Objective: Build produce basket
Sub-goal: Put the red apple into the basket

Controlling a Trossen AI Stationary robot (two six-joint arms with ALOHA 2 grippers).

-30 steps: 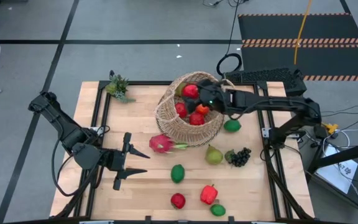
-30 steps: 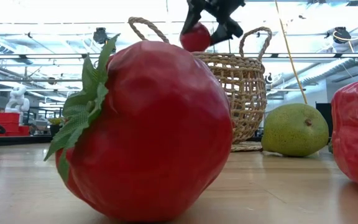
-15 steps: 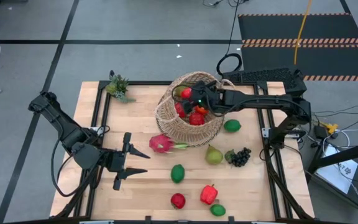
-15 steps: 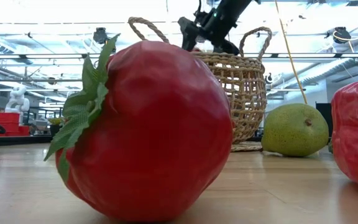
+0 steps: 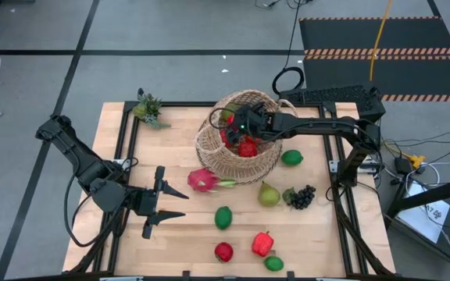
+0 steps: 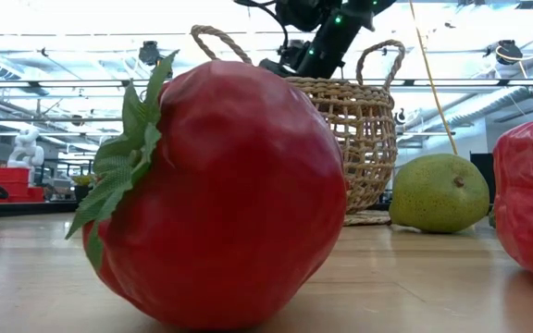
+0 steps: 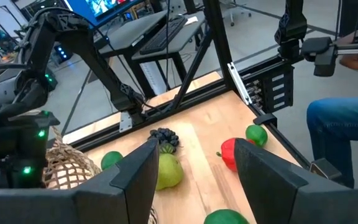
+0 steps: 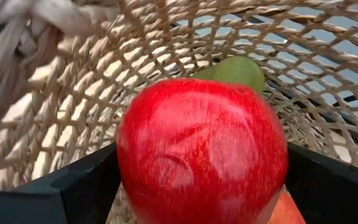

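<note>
Basket: large woven wicker basket (image 5: 237,144) at the far centre of the wooden table (image 5: 178,234), upright with its mouth facing up; several red fruits and something green already lie inside.
Item in hand: red apple (image 8: 201,149), seen in the right wrist view between the two dark fingers (image 8: 73,190), with the basket weave close behind it and a green fruit (image 8: 235,71) past it.
Right gripper: right gripper (image 5: 241,125) reaches into the basket mouth; jaws spread wide with the apple between them. Whether the pads press on the apple cannot be told.
Left gripper: left gripper (image 5: 158,203) waits high over the near left of the table, fingers partly apart, nothing between them.
Produce outside: pink dragonfruit (image 5: 204,181) just beside the basket's near wall; lime (image 5: 291,158) beside its right wall; pear (image 5: 269,194) and dark grapes (image 5: 301,197) near front right; second lime (image 5: 223,217), red tomato (image 5: 223,251), red pepper (image 5: 262,243) and a third lime (image 5: 274,264) toward the near edge.
Other: small green spiky plant (image 5: 148,108) at the far left corner, well apart from the produce.
Step in hand: judged as depositing the apple in the basket.
Next move: let the apple settle among the fruit, lift clear of the rim without catching the weave or a handle, then go to the nearest loose piece, likely the lime.
</note>
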